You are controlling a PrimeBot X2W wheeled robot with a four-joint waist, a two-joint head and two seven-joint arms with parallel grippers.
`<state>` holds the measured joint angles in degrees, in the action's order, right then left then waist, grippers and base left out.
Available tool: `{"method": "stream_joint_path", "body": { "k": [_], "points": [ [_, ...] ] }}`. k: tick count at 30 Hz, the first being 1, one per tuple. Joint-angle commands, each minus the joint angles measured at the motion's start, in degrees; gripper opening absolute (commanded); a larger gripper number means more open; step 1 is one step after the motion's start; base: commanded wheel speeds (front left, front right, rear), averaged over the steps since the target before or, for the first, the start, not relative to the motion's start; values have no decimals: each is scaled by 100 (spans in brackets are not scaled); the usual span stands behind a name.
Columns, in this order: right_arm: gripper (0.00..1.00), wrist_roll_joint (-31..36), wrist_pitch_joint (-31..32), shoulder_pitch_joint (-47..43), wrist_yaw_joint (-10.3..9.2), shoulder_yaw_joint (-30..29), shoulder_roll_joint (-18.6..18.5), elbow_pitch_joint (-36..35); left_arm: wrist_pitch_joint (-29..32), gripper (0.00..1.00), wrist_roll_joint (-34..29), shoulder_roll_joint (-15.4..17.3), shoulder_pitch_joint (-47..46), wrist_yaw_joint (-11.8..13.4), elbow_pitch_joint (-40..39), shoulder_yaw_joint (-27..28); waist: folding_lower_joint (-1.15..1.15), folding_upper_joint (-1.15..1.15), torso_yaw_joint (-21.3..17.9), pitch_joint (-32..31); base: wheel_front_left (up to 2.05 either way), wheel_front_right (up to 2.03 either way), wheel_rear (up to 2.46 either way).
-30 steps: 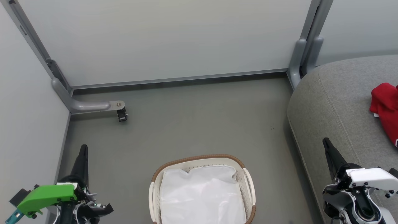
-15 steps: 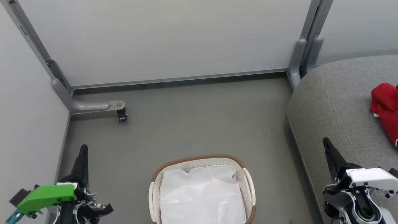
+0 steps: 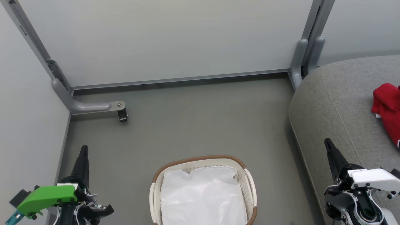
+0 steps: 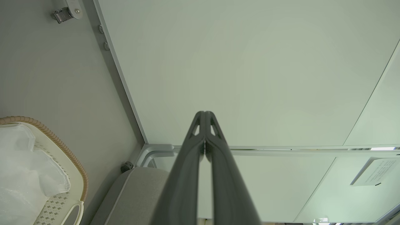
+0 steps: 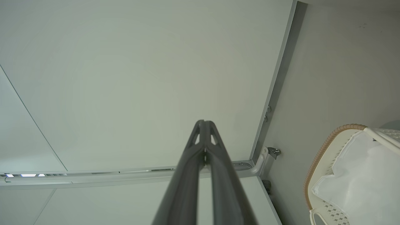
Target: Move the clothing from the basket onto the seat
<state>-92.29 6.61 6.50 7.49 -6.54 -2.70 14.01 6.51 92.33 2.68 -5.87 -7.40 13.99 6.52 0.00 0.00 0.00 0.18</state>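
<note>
Floor (image 3: 200, 125): plain grey, faint dark specks.
Partition panels (image 3: 175, 40): pale, grey metal frames.
Caster (image 3: 122, 116): 1, black, under the left frame foot (image 3: 90, 107).

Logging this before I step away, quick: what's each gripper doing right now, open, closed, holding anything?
Left gripper: closed, fingers pressed together, holding nothing.
Right gripper: closed, fingers pressed together, holding nothing.

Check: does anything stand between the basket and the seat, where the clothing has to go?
Nothing visible does. Bare floor lies between the basket and the seat. In the basket lies a white liner, with no red visible, and red clothing already lies on the seat at the head view's right edge.
</note>
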Motion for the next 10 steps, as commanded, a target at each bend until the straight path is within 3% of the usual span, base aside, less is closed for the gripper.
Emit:
{"method": "stream_joint_path", "body": {
  "k": [1,10],
  "points": [
    [0,-25,6,-63,-1,-9,-34,-15,24,0,18,38,-63,-16,-8,11,0,0,0,0,0,0,0],
    [0,-25,6,-63,-1,-9,-34,-15,24,0,18,38,-63,-17,-8,11,0,0,0,0,0,0,0]
  ]
}}
